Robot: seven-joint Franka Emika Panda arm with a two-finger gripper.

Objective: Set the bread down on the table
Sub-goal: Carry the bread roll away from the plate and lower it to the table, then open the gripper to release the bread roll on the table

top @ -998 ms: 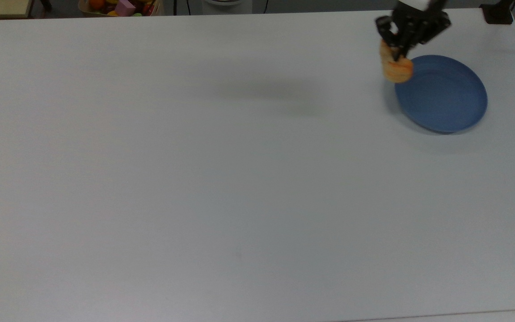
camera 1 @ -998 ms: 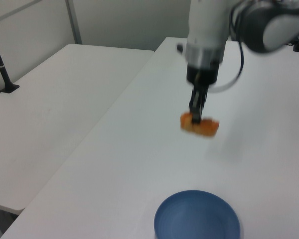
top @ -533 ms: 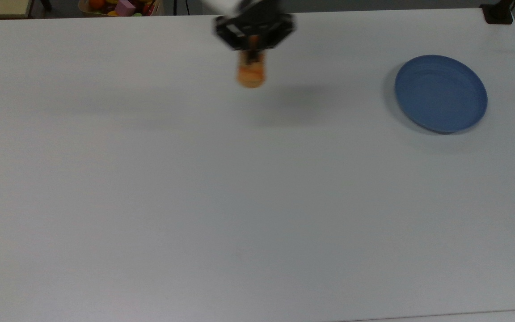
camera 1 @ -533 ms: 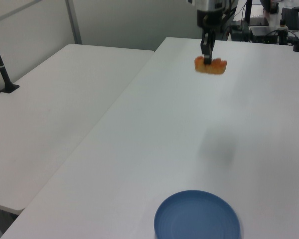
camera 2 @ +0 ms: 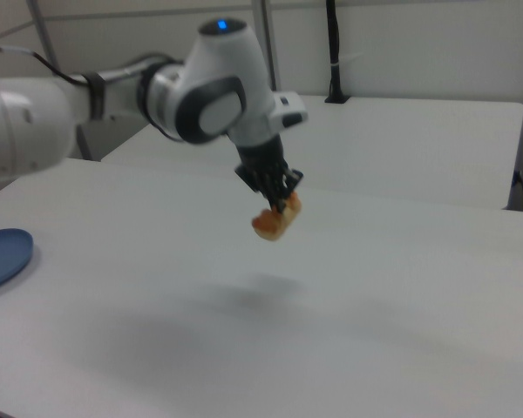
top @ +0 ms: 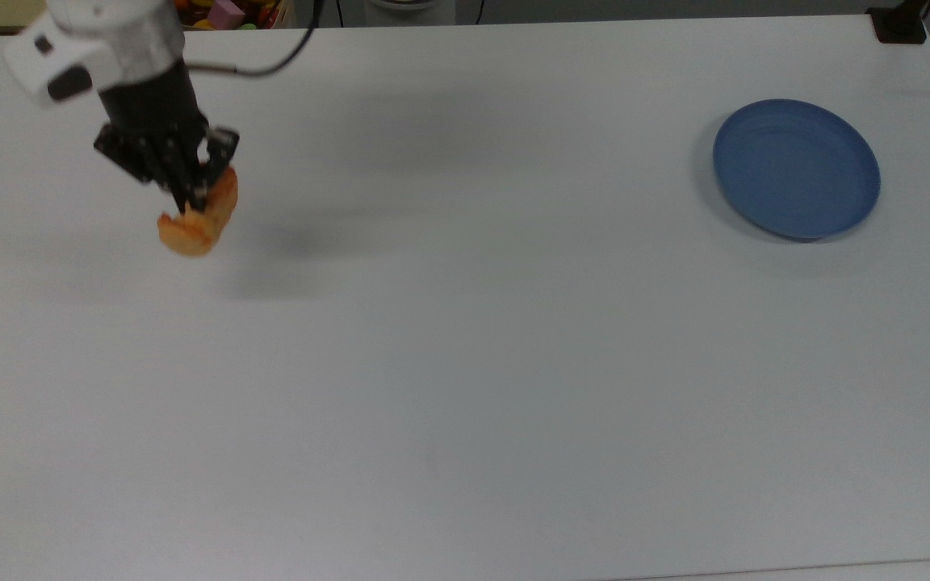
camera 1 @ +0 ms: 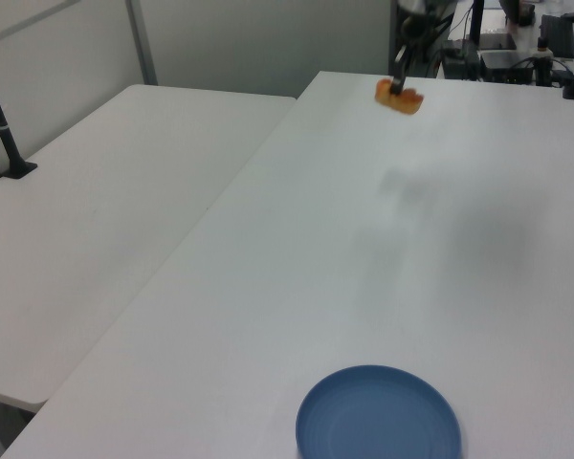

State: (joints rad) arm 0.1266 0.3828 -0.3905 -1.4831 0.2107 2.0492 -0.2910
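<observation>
Clearly off the surface, the bread (top: 193, 218) hangs in the air above the white tabletop (top: 465, 363), its shadow lying apart from it in the right view, and the jaws are closed on its upper part. It sits toward the top view's left, well apart from the blue plate (top: 796, 168) at the top view's right. Behind it, the arm (camera 2: 113, 100) reaches in from the right view's left.
</observation>
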